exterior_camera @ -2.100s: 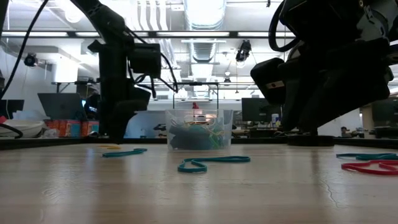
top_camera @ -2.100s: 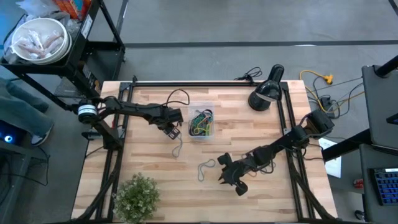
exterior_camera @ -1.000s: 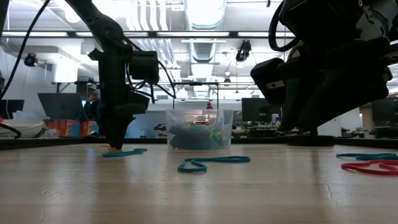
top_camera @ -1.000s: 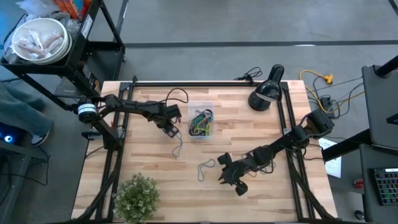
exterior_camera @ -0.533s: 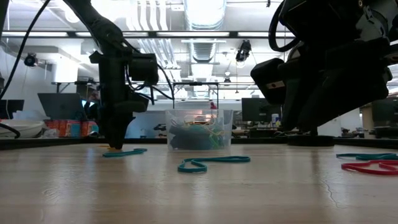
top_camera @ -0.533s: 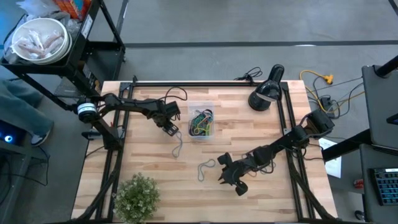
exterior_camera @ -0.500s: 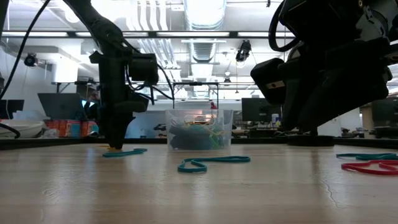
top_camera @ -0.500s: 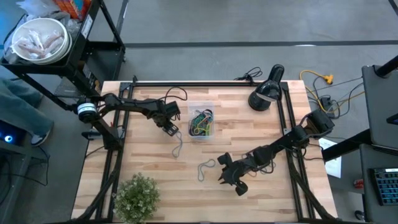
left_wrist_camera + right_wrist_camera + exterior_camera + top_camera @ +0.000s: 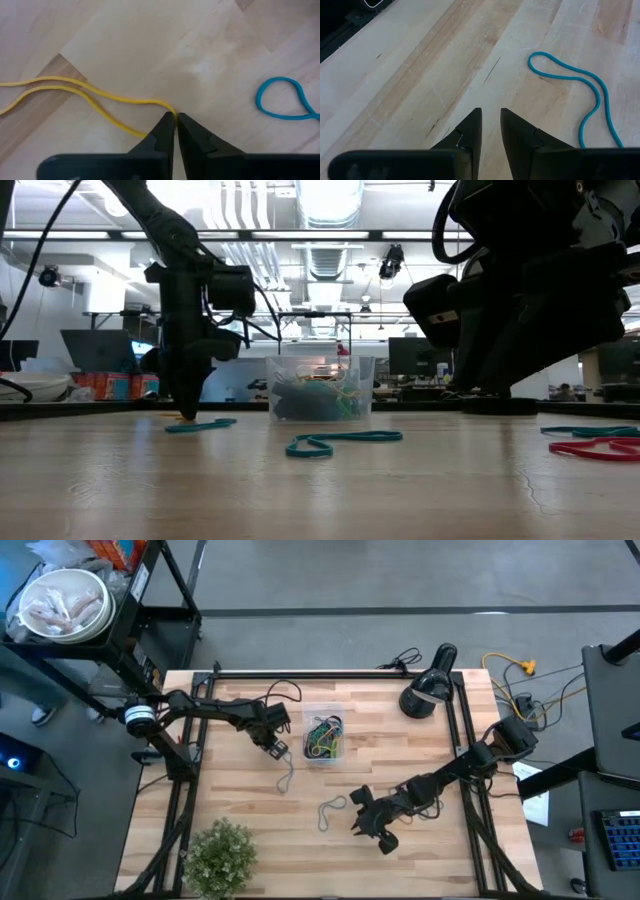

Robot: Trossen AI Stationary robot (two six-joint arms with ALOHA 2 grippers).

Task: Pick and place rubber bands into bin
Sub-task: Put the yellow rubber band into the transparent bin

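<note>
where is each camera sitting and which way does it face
High view: above the table, looking straight down; both arms, the bin.
Low view: at tabletop height, looking level across; both arms from above, the same bin.
Left wrist view: looks past the left gripper, shut on a yellow rubber band.
Right wrist view: looks past the right gripper at a blue rubber band.

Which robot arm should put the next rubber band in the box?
The left one. Its fingers are shut on the yellow rubber band, right beside the bin. The right gripper sits farther away, holding nothing.
</note>
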